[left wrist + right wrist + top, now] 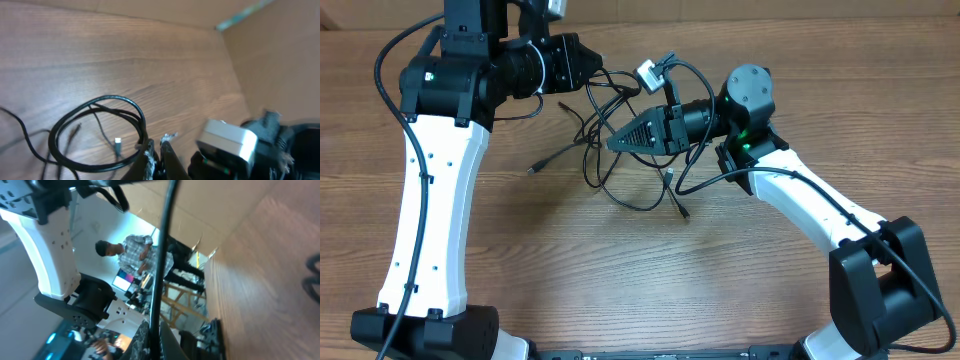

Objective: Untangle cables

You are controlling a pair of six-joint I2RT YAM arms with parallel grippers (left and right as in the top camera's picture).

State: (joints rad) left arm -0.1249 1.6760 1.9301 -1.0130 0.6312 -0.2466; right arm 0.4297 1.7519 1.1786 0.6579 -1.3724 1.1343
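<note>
Sprawling black cables (142, 119) on wood-grain table (620, 290), left claw (156, 150) and right claw (154, 330) each clenched on one, cardboard wall (275, 65) beyond

We see a wood-grain table (620, 270) filling most of the overhead view, its grain running left to right. A paler brown board (840, 12) runs along the top edge of that frame. In the left wrist view a brown cardboard wall (280, 60) stands at the upper right and meets the table along a slanting line. A teal strip (245, 14) lies near the top edge. In the right wrist view, left of centre, we make out a dark-haired person (131, 255) in a plaid shirt, with a bright screen (124, 282) just below.
</note>
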